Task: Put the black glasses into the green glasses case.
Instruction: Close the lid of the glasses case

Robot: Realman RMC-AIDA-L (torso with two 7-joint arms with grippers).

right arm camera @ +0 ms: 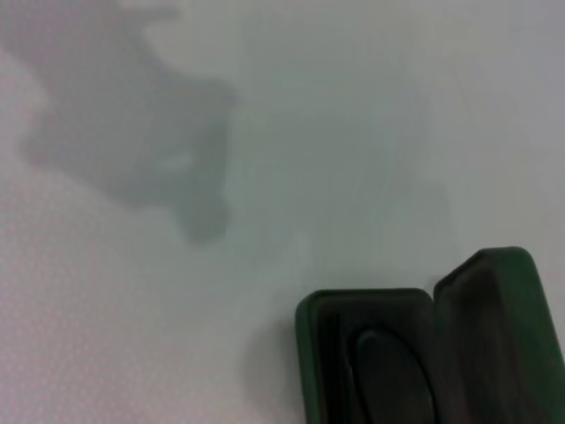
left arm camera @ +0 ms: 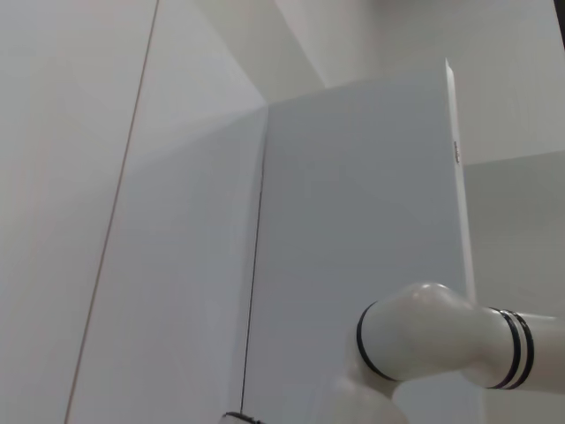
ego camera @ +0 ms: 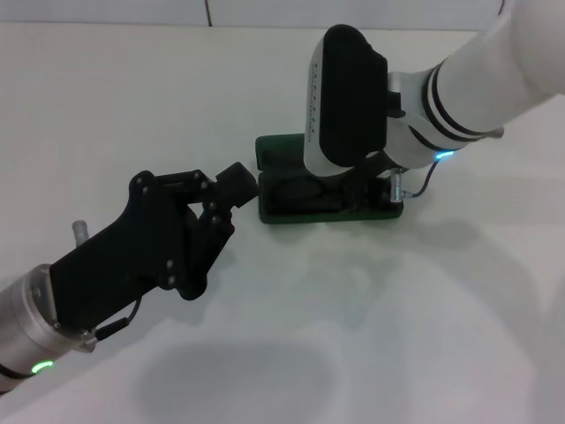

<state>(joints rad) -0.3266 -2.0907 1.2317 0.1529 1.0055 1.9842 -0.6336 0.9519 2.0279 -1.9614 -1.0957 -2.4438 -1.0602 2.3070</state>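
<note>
Left gripper (ego camera: 237,181) sits nearest, fingers pinched together on nothing, tips well above the table. Right gripper (ego camera: 371,181) hangs over the open case; can't tell its finger state. Black glasses (right arm camera: 388,375) prob. already lie in the tray, dark lens shape only. Case long axis runs across, away from the left tips. Lower straight, temples folded, w/o nudging the lid.

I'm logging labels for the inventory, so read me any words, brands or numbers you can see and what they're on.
None can be read.
Dark green hinged hard glasses case: open, no lettering visible in any view.
White housing on the right arm: a row of small marks, too small to read.
</note>
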